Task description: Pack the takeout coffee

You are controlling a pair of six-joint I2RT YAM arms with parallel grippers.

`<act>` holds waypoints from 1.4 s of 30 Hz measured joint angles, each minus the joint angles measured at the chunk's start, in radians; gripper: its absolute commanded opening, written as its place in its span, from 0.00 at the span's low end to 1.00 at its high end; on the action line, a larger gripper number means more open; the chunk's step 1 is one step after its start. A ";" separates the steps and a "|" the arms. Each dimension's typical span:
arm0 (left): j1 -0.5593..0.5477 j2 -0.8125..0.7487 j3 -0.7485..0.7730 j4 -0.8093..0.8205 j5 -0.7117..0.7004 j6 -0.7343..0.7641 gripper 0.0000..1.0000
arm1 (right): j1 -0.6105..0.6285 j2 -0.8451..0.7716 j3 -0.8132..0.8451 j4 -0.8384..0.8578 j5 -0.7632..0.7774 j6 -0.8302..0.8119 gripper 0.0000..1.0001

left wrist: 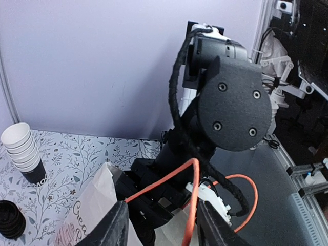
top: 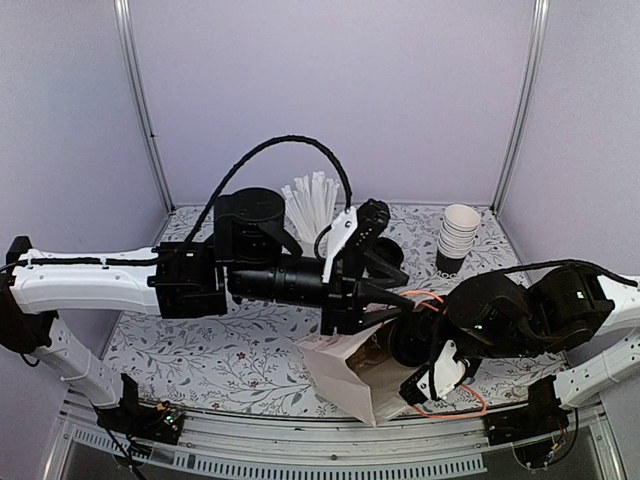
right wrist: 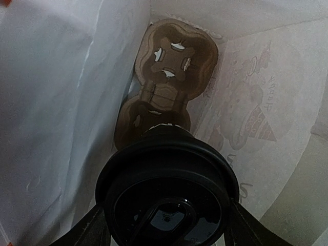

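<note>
Right wrist view shows the right claw (right wrist: 166, 228) closed on the takeout coffee (right wrist: 166, 195), a finger on either side beneath its black lid, down inside the white paper bag (right wrist: 56, 102). A brown cardboard cup carrier (right wrist: 171, 72) lies beyond the fingertips on the bag's floor. The left claw (left wrist: 164, 228) hovers just above the right arm's wrist, fingers parted, gripping nothing.

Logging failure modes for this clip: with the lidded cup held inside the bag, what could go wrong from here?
The takeout coffee in the right gripper hangs above a cardboard carrier pressed to one side of the paper bag; it may miss a pocket and tip. The bag's orange handle runs between the open left gripper's fingers and could snag.
</note>
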 measured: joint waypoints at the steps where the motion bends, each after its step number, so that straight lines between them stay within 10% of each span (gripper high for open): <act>1: 0.000 0.000 0.000 -0.002 0.010 0.000 0.56 | 0.000 0.000 -0.002 -0.001 0.004 0.000 0.40; 16: 0.259 -0.217 -0.250 0.137 0.146 -0.079 0.62 | 0.000 0.004 -0.009 0.022 0.012 -0.009 0.40; 42: 0.410 0.268 -0.296 0.177 0.090 -0.237 0.60 | 0.000 0.048 -0.106 0.108 0.010 -0.063 0.41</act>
